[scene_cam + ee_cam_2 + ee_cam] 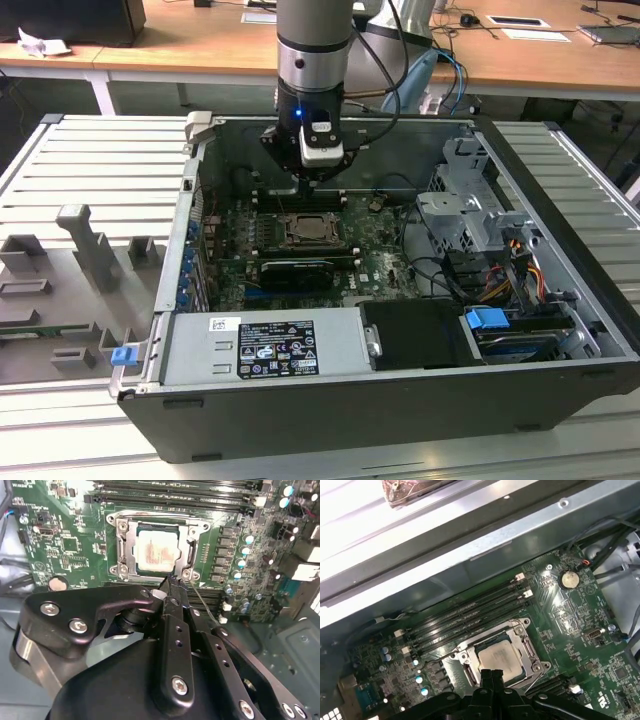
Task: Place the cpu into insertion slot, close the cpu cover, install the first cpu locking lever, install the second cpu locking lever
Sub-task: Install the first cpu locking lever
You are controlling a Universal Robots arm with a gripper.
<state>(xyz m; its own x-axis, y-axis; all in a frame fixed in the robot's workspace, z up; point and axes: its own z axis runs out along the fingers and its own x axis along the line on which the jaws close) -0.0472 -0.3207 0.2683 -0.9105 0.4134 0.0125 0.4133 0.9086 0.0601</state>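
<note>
The cpu [156, 552] lies flat in the slot [150, 519], its pale metal top facing up, just ahead of the gripper [172, 582] and lower than its tips. The cover [127, 550] lies down flat around the cpu as a silvery frame, with the chip showing through its square opening.

In the second wrist view the gripper's black fingers [174, 607] are pressed together with no gap between them. The tips sit over the slot's edge nearest the gripper, close to one corner. A thin metal rod [202, 602] slants away from that corner right beside the fingers. I cannot tell whether the fingers touch it, and nothing shows between them.

The first wrist view has the same closed tips [491, 674] at the near rim of the cover [527, 650], with the cpu [497, 656] directly beyond them and the long memory slots [465, 615] further on.

In the exterior view the gripper [313, 178] hangs inside the open computer case [300, 410], a little above the cpu [308, 229]
</note>
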